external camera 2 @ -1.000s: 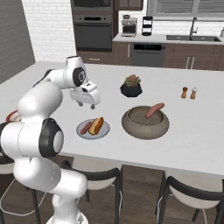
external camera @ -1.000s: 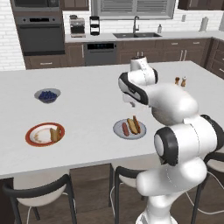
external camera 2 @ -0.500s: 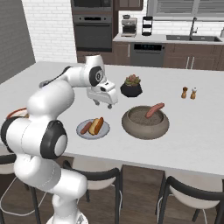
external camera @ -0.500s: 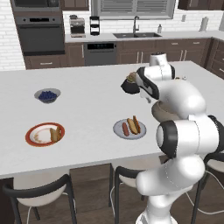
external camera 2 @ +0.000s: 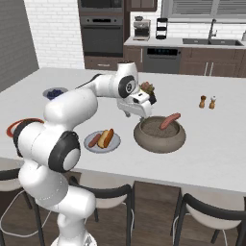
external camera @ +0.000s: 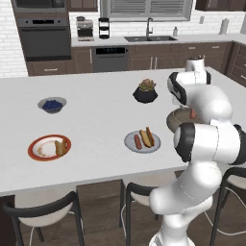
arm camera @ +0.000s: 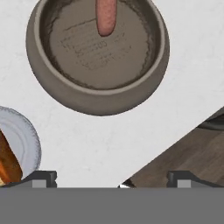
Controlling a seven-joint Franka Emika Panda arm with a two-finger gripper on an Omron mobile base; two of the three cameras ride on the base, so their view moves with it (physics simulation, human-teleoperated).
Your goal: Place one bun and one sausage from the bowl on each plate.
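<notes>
The two-finger gripper [external camera 2: 141, 114] hangs beside the wide brown-grey bowl [external camera 2: 159, 140], fingers apart and empty. One reddish sausage [external camera 2: 170, 120] leans on the bowl's rim (the grey plate [external camera 2: 102, 143] holds a bun and sausage).

You're looking at a dull brown-grey bowl [external camera 2: 159, 135] with one reddish-brown sausage [external camera 2: 169, 121] in it. The grey plate [external camera 2: 102, 142] carries a golden-tan bun [external camera 2: 107, 137] beside a red sausage [external camera 2: 95, 140]. The other plate [external camera: 49, 147] is white with a broad orange-red rim, with a tan bun [external camera: 61, 147] on it. The surface [external camera: 96, 125] is white, faintly mottled. The small bowl [external camera: 52, 105] holds dark blue berries, and the plant pot [external camera: 145, 94] is black.
</notes>
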